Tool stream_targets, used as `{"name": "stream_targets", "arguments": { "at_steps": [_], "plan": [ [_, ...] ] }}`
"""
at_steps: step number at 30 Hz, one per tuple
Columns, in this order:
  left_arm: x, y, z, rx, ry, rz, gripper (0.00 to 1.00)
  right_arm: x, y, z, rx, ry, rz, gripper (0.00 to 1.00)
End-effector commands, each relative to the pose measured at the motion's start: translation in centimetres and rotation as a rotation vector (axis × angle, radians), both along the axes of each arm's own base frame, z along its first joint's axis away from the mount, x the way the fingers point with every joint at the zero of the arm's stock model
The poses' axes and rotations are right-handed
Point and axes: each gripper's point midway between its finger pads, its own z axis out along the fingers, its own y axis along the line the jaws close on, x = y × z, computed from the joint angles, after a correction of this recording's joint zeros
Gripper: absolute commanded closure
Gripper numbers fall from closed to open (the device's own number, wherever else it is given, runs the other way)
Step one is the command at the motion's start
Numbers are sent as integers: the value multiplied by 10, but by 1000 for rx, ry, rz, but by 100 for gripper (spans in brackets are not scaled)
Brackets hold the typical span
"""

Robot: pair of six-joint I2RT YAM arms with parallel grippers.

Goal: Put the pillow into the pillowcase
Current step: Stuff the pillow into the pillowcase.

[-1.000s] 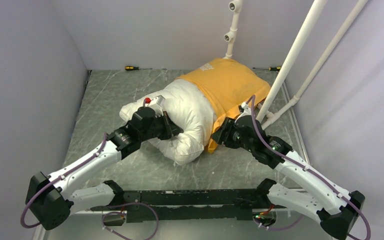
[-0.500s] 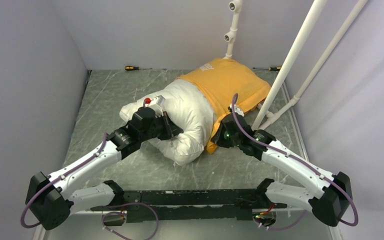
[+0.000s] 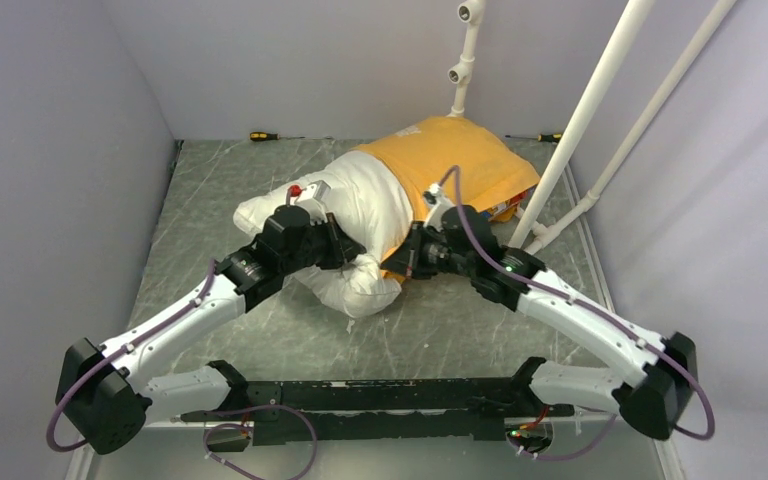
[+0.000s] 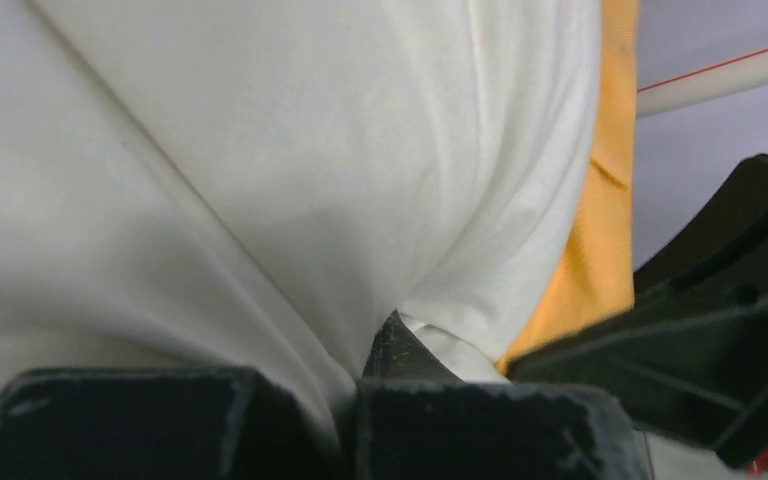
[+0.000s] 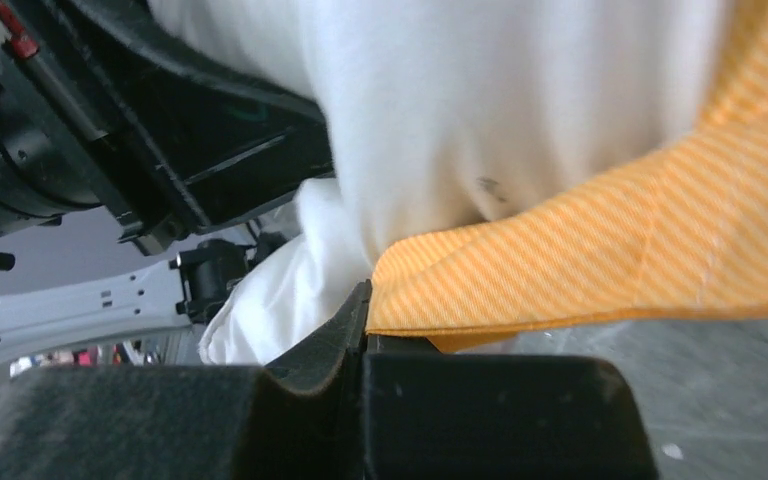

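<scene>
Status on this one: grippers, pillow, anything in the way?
Left gripper shut on pillow fabric. Right gripper shut on pillowcase open edge. Pillow about half inside, near end out. White pole stands close on the right.

White pillow (image 3: 365, 215). Orange-yellow pillowcase (image 3: 460, 160), fine woven stripes seen in right wrist view. Grey table (image 3: 220, 180) was marbled with pale veins. Yellow-black handle noted on screwdriver (image 3: 260, 135).

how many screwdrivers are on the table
2: one screwdriver at the far edge left of the pillowcase, one right of it. Others may hide behind it.
</scene>
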Motion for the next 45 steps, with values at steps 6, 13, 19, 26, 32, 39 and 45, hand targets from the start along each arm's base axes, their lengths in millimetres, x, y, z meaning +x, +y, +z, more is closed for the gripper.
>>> {"name": "stream_targets", "arguments": {
  "at_steps": [6, 13, 19, 26, 32, 39, 45],
  "plan": [
    [27, -38, 103, -160, -370, -39, 100, -138, 115, 230, 635, -372, 741, 100],
    [32, -65, 80, -90, -389, -14, 100, -180, 139, 261, 781, -403, 929, 100],
    [27, -71, 38, -71, -328, -34, 100, -175, 141, 243, 733, -410, 871, 100],
    [-8, -72, 16, -101, -266, -112, 100, -91, 134, 135, 215, -279, 399, 72],
    [-29, -53, -3, -85, -224, -79, 100, -61, 73, 148, 92, -355, 144, 24],
    [-36, -45, -15, -74, -192, -69, 100, -11, 10, 131, -211, -368, -187, 38],
    [-39, -55, -20, -58, -173, -100, 100, 31, -48, 84, -402, -252, -378, 53]
  ]
}}
